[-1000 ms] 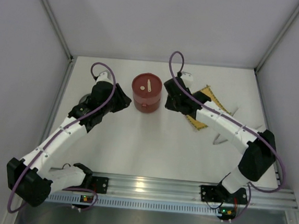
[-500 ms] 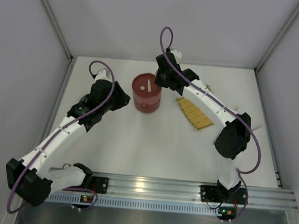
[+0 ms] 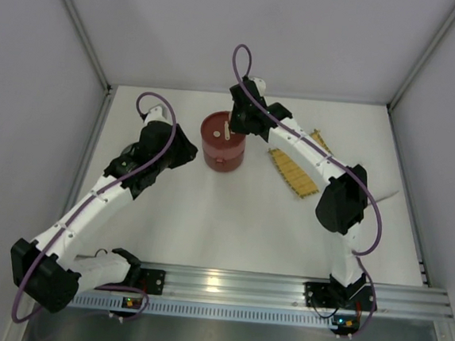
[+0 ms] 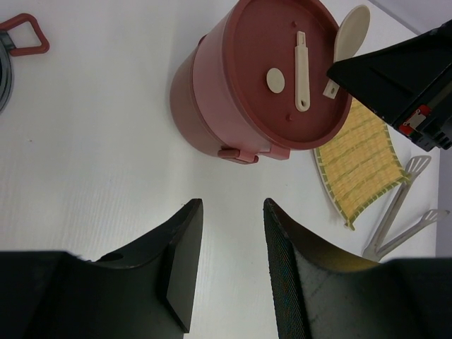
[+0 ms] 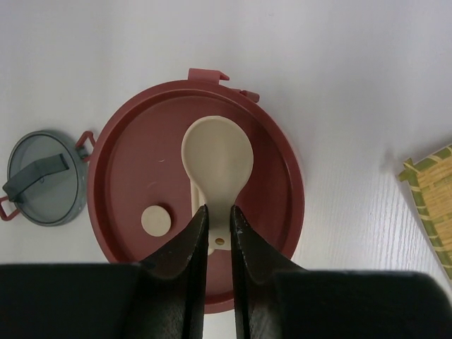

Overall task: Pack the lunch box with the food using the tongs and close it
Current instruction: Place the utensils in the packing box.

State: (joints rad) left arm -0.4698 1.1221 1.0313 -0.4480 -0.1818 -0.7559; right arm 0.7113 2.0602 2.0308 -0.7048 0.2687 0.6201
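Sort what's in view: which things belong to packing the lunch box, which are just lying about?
Job: round dark-red plastic lunch box, lid on; long silver metal tongs. No food in view.
Lying about: square yellow woven mat; cream plastic spoon, in the right claw; cream stick on the lid.

top: overhead, far | 2 wrists: close, downward | shared: lunch box (image 3: 217,150)

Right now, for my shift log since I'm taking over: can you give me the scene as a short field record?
lunch box: stacked, lid on
right end effector: shut on beige spoon above the lid
left end effector: open, empty
tongs: on table beside yellow mat, unheld
beige stick: lying on lid
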